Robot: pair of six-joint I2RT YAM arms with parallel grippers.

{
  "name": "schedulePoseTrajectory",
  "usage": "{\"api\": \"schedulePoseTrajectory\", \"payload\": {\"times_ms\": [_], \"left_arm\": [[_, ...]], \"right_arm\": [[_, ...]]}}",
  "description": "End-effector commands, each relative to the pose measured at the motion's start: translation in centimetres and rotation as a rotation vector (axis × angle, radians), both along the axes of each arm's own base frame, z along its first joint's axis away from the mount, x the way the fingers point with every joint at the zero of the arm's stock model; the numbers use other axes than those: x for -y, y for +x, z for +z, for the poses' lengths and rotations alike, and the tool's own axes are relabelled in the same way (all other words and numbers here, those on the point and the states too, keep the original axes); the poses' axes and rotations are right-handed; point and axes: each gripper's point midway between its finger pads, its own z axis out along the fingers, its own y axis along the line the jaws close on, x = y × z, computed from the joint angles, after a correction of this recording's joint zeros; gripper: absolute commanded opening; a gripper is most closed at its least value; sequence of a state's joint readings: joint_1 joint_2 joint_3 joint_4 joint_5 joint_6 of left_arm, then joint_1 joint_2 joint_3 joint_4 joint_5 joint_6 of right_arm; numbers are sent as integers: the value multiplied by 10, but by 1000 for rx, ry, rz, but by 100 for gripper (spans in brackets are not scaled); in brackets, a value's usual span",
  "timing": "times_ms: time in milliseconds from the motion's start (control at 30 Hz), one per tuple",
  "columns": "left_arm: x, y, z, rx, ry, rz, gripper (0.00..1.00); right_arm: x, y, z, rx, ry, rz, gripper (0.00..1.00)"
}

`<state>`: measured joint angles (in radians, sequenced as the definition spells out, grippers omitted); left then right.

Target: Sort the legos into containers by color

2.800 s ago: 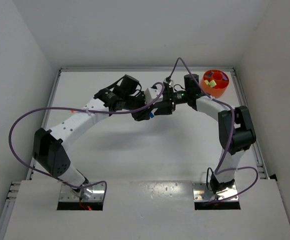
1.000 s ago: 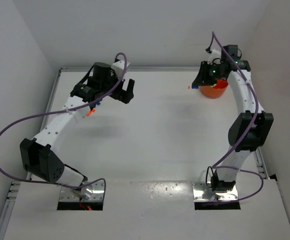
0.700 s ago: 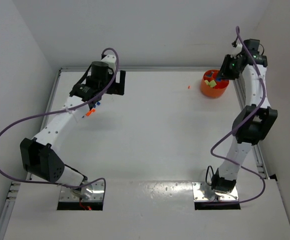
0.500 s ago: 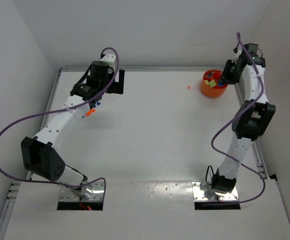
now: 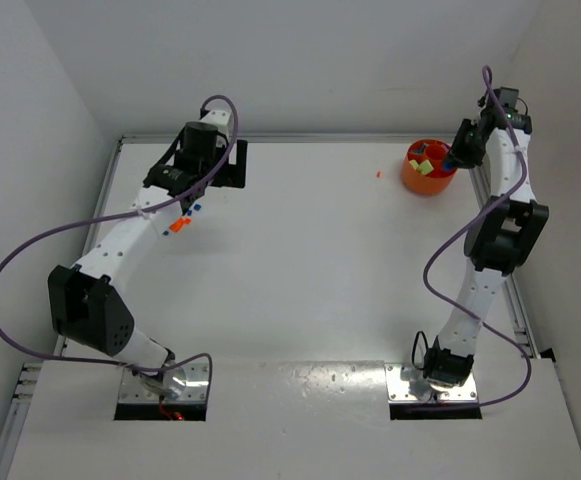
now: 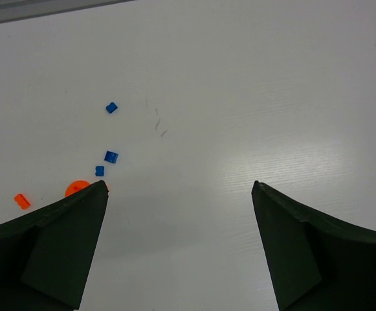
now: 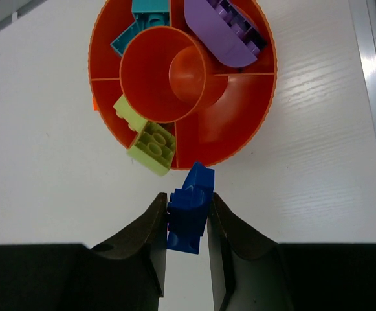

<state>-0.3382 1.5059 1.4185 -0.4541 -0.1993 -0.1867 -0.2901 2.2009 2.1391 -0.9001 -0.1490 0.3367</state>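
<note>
Sorted: purple brick (image 7: pixel 223 29), teal brick (image 7: pixel 145 19) and yellow-green brick (image 7: pixel 150 144) are seen in the orange bowl (image 7: pixel 233 123).
In transit: blue brick (image 7: pixel 189 217) is pinched by the right gripper (image 7: pixel 188 197), jaws narrow, beside the bowl's rim.
Left gripper (image 6: pixel 178 188): jaws are spread wide, nothing held.
Left to sort: blue bricks (image 6: pixel 111 156) and an orange brick (image 6: pixel 22 201) are scattered on the table (image 6: pixel 272 97).

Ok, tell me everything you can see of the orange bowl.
The orange bowl is round, glossy plastic, upright on the white table beside a metal rail. A central cup and radial walls divide it: teal brick, purple piece, yellow-green bricks overhanging the rim, one compartment bare. The right gripper holds a blue brick at its edge.
</note>
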Motion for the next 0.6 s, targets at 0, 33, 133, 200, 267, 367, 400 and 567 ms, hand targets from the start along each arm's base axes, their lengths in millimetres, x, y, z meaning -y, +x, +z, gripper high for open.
{"api": "schedulePoseTrajectory", "payload": {"times_ms": [0, 33, 133, 200, 267, 367, 400, 567], "left_arm": [[-1, 14, 21, 59, -37, 18, 100], [-1, 15, 26, 67, -40, 18, 100], [0, 17, 26, 69, -41, 18, 100], [0, 17, 26, 69, -41, 18, 100], [-5, 17, 25, 60, -38, 27, 100], [-5, 17, 25, 60, -38, 27, 100], [-5, 17, 25, 60, -38, 27, 100], [-5, 17, 25, 60, -38, 27, 100]], "right_arm": [[8, 12, 7, 37, 8, -66, 0], [8, 14, 10, 46, 13, -77, 0], [9, 17, 3, 33, 37, -130, 0], [11, 19, 2, 32, 42, -152, 0], [13, 23, 7, 50, 41, -171, 0], [15, 25, -1, 38, 50, -212, 0], [17, 25, -1, 37, 43, -218, 0], [19, 29, -7, 35, 53, -247, 0]]}}
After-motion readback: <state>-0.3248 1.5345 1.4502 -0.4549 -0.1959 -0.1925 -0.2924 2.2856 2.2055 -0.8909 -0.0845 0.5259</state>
